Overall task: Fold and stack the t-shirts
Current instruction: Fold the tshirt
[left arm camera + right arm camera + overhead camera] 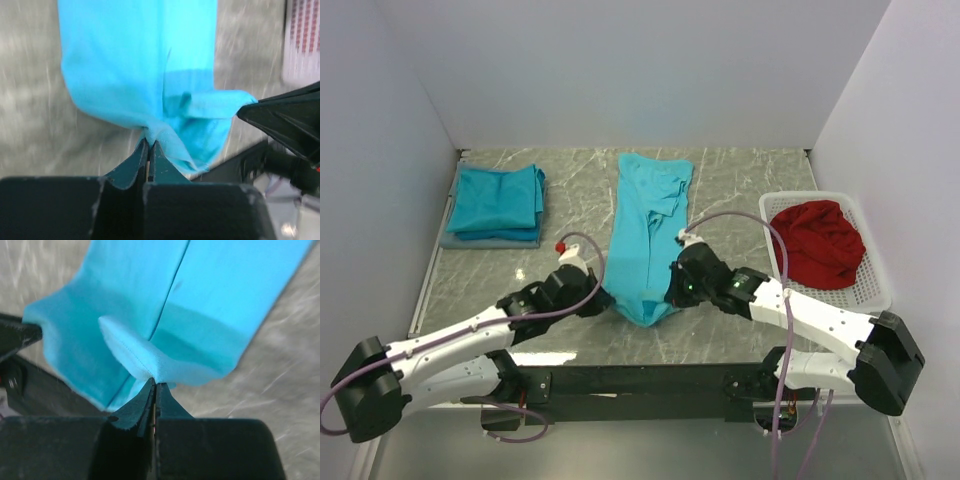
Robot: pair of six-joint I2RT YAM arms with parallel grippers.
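Observation:
A turquoise t-shirt (647, 235), folded into a long narrow strip, lies down the middle of the table. My left gripper (603, 299) is shut on its near left corner, with cloth (135, 70) bunched at the fingertips. My right gripper (672, 293) is shut on its near right corner (150, 360). Both hold the near end slightly raised. A stack of folded turquoise t-shirts (498, 201) sits at the back left on a grey cloth.
A white basket (876, 283) at the right holds a crumpled red cloth (818, 243). White walls close in the table at the back and both sides. The basket also shows at the top right of the left wrist view (302, 35).

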